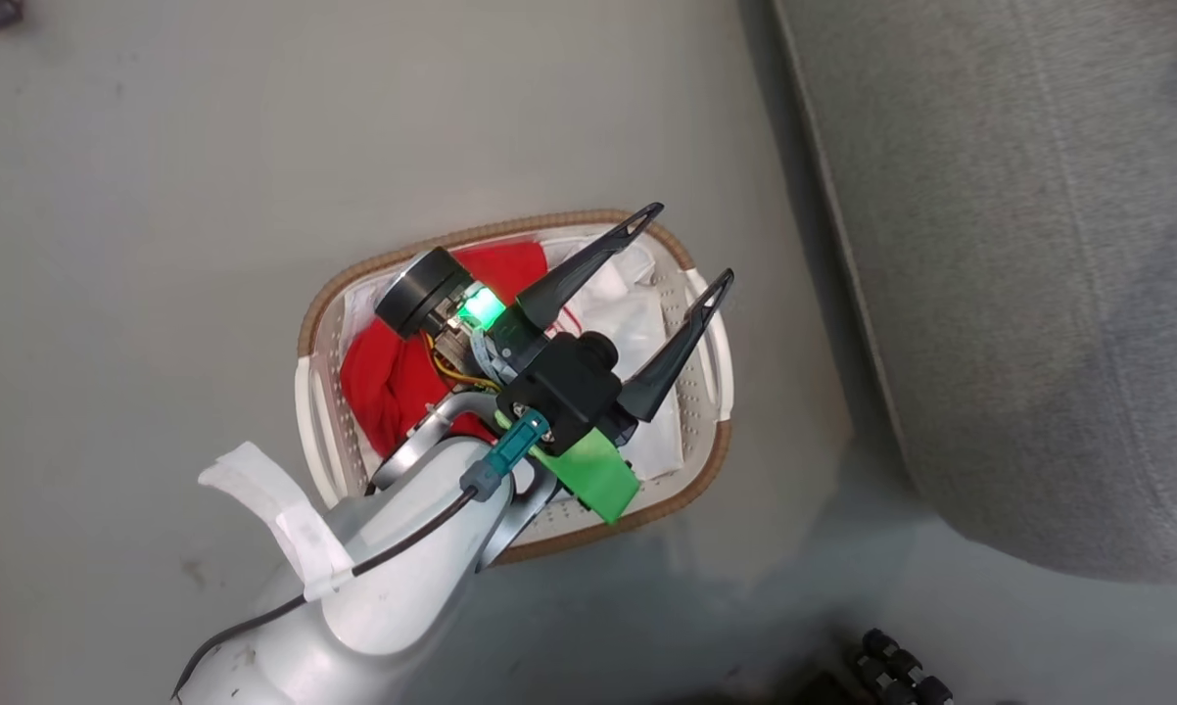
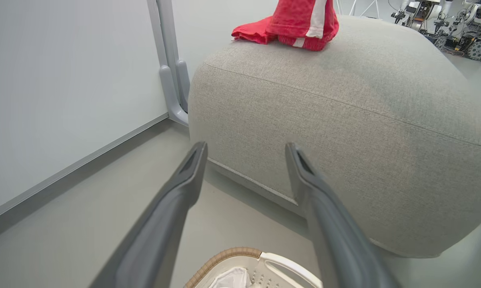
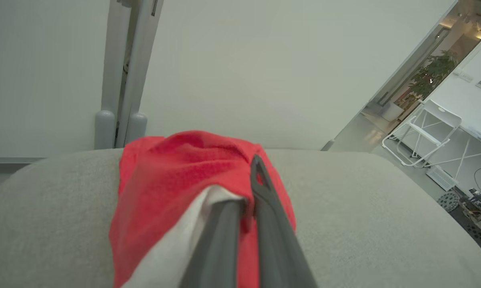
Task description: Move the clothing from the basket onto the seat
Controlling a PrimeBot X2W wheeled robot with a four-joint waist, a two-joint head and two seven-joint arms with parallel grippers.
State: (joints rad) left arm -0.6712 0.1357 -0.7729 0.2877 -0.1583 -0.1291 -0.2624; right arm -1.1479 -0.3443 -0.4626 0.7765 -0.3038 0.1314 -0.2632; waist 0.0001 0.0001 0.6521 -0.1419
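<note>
Our left gripper (image 1: pixel 688 245) hangs over the basket (image 1: pixel 353 284), fingers spread wide with nothing between them; red clothing (image 1: pixel 393 377) lies bunched in the basket's left part. To the right, on the seat (image 1: pixel 1019 245), our right gripper (image 3: pixel 251 180) is clamped on a red garment (image 3: pixel 176 168) whose lower folds rest on the cushion top. The fabric looks light, soft and limp, so we would pinch a raised fold of the bunch, clear of the white liner (image 1: pixel 647 313).
</note>
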